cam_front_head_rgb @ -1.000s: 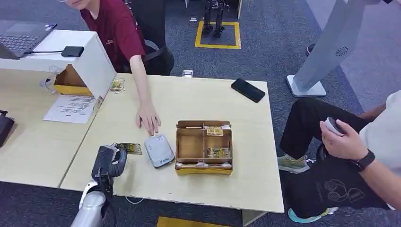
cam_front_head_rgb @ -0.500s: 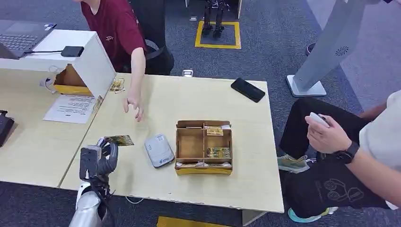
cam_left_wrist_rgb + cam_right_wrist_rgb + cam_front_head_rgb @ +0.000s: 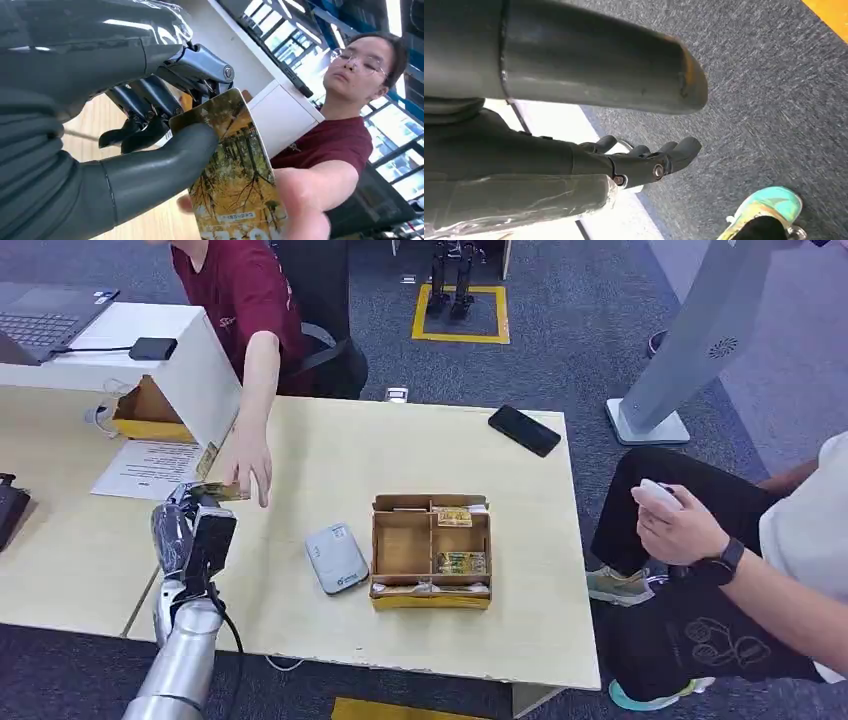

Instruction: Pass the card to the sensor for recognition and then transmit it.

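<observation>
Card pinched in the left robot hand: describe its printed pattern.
The card carries a golden-yellow forest scene with dark trees, clearest in the left wrist view.

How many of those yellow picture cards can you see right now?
4: one card pinched in the robot's left hand, two in the cardboard box at and, one by the white box. Others may be hidden.

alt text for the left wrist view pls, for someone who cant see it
The robot's left hand pinches a card printed with yellow trees between its thumb and fingers. A person's hand in front reaches to the card's far end; the person wears a maroon shirt. A white box stands behind on the wooden table.
</observation>
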You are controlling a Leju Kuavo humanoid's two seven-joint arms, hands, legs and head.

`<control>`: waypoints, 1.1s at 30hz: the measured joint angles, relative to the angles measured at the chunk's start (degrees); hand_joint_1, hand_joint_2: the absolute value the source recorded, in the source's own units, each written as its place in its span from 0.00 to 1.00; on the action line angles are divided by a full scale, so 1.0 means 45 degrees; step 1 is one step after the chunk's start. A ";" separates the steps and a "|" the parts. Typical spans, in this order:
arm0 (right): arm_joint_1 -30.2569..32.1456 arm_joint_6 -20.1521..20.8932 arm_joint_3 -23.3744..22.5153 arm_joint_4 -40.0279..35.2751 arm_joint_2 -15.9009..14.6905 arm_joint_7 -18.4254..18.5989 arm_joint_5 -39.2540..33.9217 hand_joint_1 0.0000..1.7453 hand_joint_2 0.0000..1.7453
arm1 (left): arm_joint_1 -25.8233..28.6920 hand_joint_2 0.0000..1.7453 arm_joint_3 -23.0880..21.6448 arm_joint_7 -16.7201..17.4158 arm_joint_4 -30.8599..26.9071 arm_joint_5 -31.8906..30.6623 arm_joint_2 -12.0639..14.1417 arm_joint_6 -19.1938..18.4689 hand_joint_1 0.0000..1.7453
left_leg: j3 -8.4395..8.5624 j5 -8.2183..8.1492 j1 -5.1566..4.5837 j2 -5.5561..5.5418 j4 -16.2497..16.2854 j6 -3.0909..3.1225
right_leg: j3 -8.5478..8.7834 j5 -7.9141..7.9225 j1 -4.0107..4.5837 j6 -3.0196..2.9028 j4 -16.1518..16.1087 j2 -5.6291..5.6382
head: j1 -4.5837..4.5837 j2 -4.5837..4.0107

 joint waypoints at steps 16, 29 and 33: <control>-0.0021 0.0039 -0.0136 -0.0015 0.0058 0.0107 -0.0015 0.00 0.00 | -0.0846 1.00 0.0549 -0.0068 0.1670 0.0579 0.0306 -0.0385 0.00 | -0.0004 -0.0001 -0.0001 0.0001 0.0002 0.0000 | -0.0006 0.0000 -0.0001 0.0001 -0.0001 0.0002 | 0.0005 0.0000; -0.0013 -0.0097 -0.0457 -0.0029 0.0073 0.0194 -0.0268 0.00 0.00 | -0.0244 1.00 0.0738 -0.0273 0.1206 0.2217 0.0131 -0.2048 0.00 | -0.0006 -0.0004 -0.0001 0.0023 0.0001 0.0000 | -0.0008 0.0000 -0.0001 0.0000 0.0000 0.0037 | 0.0005 0.0000; 0.0075 -0.0175 -0.0689 -0.0029 0.0078 0.0199 -0.0359 0.00 0.00 | 0.1386 1.00 0.0733 -0.0398 -0.1013 0.2944 0.0034 -0.3342 0.00 | -0.0019 -0.0015 0.0000 0.0052 0.0002 0.0003 | -0.0039 -0.0002 -0.0001 0.0001 -0.0004 0.0070 | 0.0005 0.0000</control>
